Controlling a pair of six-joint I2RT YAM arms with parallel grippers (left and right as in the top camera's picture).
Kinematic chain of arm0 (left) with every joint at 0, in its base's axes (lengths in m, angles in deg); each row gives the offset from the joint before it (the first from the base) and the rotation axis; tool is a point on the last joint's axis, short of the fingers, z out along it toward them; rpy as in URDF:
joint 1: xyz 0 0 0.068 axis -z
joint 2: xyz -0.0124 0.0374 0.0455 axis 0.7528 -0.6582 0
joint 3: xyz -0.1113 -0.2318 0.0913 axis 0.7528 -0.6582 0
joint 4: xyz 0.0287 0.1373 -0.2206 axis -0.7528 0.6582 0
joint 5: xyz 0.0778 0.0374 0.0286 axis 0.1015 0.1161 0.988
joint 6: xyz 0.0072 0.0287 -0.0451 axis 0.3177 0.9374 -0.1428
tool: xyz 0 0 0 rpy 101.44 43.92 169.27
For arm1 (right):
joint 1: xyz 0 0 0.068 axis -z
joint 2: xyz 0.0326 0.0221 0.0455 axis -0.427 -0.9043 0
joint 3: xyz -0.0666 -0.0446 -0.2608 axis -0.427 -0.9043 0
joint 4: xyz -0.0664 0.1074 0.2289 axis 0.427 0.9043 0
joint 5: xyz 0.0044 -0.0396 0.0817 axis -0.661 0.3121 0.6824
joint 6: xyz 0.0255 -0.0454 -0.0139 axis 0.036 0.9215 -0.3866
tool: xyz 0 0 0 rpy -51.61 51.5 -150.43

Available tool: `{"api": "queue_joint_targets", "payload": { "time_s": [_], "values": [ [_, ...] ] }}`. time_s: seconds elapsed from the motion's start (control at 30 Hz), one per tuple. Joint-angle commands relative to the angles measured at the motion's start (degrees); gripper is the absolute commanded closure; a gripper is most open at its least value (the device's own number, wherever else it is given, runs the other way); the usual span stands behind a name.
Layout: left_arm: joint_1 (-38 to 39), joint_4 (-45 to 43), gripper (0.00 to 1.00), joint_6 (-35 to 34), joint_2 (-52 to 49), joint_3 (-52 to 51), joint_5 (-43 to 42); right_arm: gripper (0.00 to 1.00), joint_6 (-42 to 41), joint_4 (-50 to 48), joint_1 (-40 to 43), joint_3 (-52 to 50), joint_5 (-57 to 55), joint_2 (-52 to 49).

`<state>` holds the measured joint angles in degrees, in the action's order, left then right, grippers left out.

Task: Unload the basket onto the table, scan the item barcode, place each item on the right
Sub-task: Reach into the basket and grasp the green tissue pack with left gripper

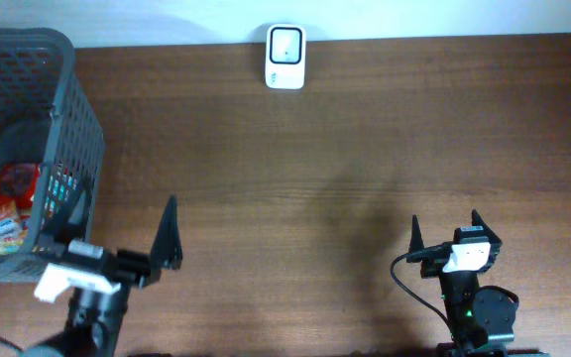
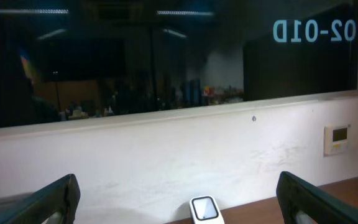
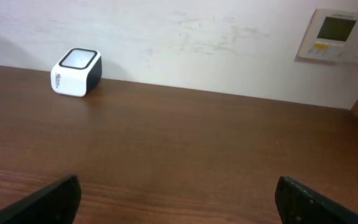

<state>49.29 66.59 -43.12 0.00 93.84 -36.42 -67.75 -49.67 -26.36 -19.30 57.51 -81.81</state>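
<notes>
Both claws hang released and empty: left gripper (image 1: 124, 226) lower left, at the edge of the grey mesh basket (image 1: 67, 109) holding a red snack packet (image 1: 8, 203); right gripper (image 1: 446, 230) lower right. The white scanner (image 1: 285, 57) sits top centre. You should grip the packet by an edge, leaving its barcode uncovered.

The left gripper (image 1: 124, 226) has two flat black fingers (image 1: 171, 238) with pointed tips, like fins. Behind them sits a white plastic block (image 1: 62, 280) on a round black arm (image 1: 97, 317). The right gripper (image 1: 445, 223) has the same black pointed fingers (image 1: 414, 236), with a small white box (image 1: 467, 258) behind them. A thin black cable (image 1: 401, 270) loops beside that box. Further back, a tiny green light (image 1: 469, 314) glows on a round black joint (image 1: 489, 309).
</notes>
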Motion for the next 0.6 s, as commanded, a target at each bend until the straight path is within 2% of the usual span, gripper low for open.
{"api": "queue_joint_targets", "payload": {
  "time_s": [0.0, 0.07, 0.1, 0.17, 0.23, 0.27, 0.33, 0.37, 0.43, 0.5, 0.57],
  "values": [
    [-0.2, -3.0, 0.01, 1.9, -4.7, 1.3, -0.2, 0.01, 0.2, 0.3, 0.3, -0.4, -0.1, 0.3],
    [-0.2, -4.9, 0.01, 1.1, -8.8, 3.4, 5.4, 0.01, 0.2, 0.3, 0.3, -0.4, -0.1, 0.3],
    [-0.2, -0.5, 0.01, 0.8, -13.0, 8.6, 11.9, 0.01, 0.2, 0.3, 0.3, -0.4, -0.1, 0.3],
    [-0.2, 16.3, 0.01, 0.8, -25.2, 25.6, 18.9, 0.01, 0.2, 0.3, 0.3, -0.4, -0.1, 0.3],
    [-0.2, 28.6, 0.01, 0.9, -36.2, 40.2, 19.0, 0.01, 0.2, 0.3, 0.3, -0.4, -0.1, 0.3],
    [-0.2, 36.9, 0.01, 3.5, -44.9, 51.9, 19.0, 0.02, 0.2, 0.3, 0.3, -0.4, -0.1, 0.3],
    [-1.5, 44.3, 0.01, 5.8, -55.4, 66.8, 19.2, 0.01, 0.2, 0.3, 0.3, -0.4, -0.1, 0.3],
    [-3.2, 45.8, 0.01, 5.4, -59.8, 73.2, 19.2, 0.01, 0.2, 0.3, 0.3, -0.4, -0.1, 0.3],
    [-9.3, 46.8, 0.01, -0.8, -66.8, 82.0, 19.2, 0.02, 0.2, 0.3, 0.3, -0.4, -0.1, 0.3],
    [-17.1, 46.1, 0.01, -4.5, -70.8, 84.6, 20.4, 0.01, 0.2, 0.3, 0.3, -0.4, -0.1, 0.3],
    [-25.0, 48.1, 0.01, -4.6, -73.6, 84.5, 20.9, 0.02, 0.2, 0.3, 0.3, -0.4, -0.1, 0.3]
  ]
}}
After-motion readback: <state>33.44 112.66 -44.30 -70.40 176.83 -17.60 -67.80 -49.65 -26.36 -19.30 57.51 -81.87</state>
